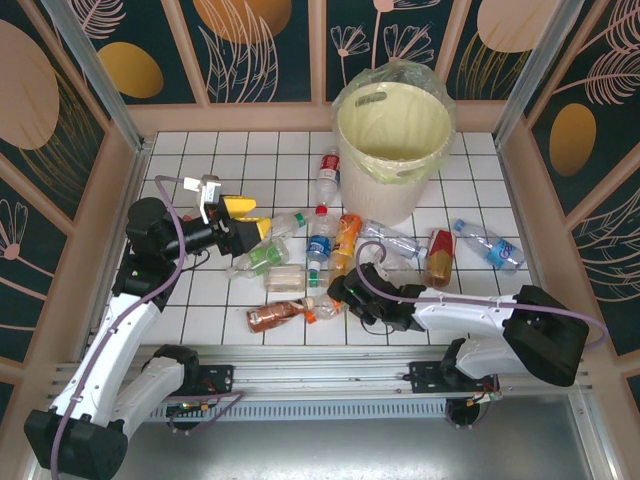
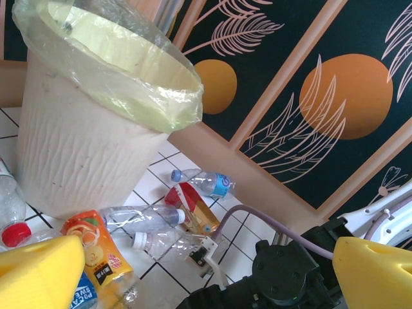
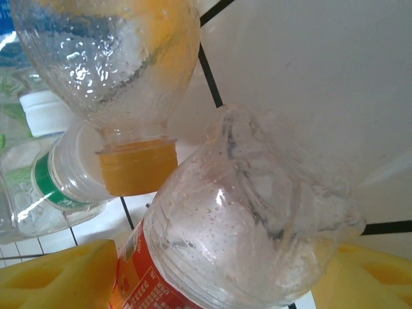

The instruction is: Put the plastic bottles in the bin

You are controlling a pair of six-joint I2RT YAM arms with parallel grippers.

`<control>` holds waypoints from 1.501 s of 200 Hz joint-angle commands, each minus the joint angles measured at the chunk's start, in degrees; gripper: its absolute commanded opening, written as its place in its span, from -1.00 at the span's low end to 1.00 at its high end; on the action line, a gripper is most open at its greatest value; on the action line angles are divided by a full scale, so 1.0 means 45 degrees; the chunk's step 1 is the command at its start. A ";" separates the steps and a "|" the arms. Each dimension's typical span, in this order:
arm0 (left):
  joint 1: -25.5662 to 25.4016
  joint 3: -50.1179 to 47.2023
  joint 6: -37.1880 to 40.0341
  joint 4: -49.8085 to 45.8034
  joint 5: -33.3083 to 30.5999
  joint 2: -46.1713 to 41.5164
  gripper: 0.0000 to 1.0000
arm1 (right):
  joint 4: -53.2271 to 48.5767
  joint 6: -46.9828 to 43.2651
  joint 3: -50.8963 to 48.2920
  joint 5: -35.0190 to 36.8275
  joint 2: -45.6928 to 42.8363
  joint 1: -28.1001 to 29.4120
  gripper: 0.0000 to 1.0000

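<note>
**Item:** crushed clear bottle (image 3: pixel 257 232) w/ red-orange label, lying on the white tiled counter (image 1: pixel 200 322) at the near edge of the pile.

**Position re jaws:** it sits between the jaws of the R gripper (image 1: pixel 338 293), w/ a yellow pad (image 3: pixel 58 277) on either side of its labelled section. Its long axis runs diagonally away from the wrist cam, dented base end farthest, approx. crosswise to the line between the pads. The pads look at or v. close to the bottle walls. Cannot tell whether they are clenched on it or merely straddling it.

**Neighbours:** the cap of an orange-capped bottle (image 3: pixel 138 164) is just beside the crushed one's upper wall. A green-labelled bottle (image 3: pixel 51 187) w/ white cap lies left of that. Judgement: a lift may nudge both.

**Remaining stock:** the other plastic bottles (image 1: pixel 320 245) are scattered mid-counter, so the task looks early.

**Destination:** the bin (image 1: pixel 385 195) stands upright and bag-lined at the far side. From the R gripper it lies beyond the pile and slightly right.

**Arms:**
- R arm is the nearer one. It is stretched low and leftward from its base, wrist down at tile level.
- L gripper (image 1: pixel 250 220) hangs raised over the pile's left side — jaws released, nothing between them, facing bin-wards.
</note>
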 commanded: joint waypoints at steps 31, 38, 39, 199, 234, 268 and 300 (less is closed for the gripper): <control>-0.0056 -0.0123 -0.0178 0.0447 0.0162 -0.0083 0.97 | -0.1422 -0.0056 0.0030 0.1215 0.0512 -0.0205 0.54; -0.0062 -0.0106 -0.0175 0.0449 0.0152 -0.0081 0.97 | -0.1559 -0.0096 0.0068 0.1381 0.0545 -0.0230 0.57; -0.0062 -0.0106 -0.0174 0.0449 0.0152 -0.0081 0.97 | -0.1587 -0.0101 0.0079 0.1402 0.0544 -0.0231 0.57; -0.0062 -0.0220 -0.0231 0.0605 0.0406 -0.0218 0.97 | -0.3256 -0.4503 0.0907 0.1972 -0.0111 -0.2363 0.38; -0.0060 -0.0223 -0.0232 0.0605 0.0386 -0.0208 0.97 | -0.3002 -0.5599 0.1197 0.1834 -0.0023 -0.2476 0.27; -0.0061 -0.0227 -0.0248 0.0625 0.0387 -0.0199 0.97 | -0.2700 -0.7185 0.1557 0.1717 -0.0174 -0.2484 0.13; -0.0061 -0.0241 -0.0251 0.0643 0.0406 -0.0179 0.97 | -0.2493 -0.8618 0.1850 0.1525 -0.0779 -0.2460 0.12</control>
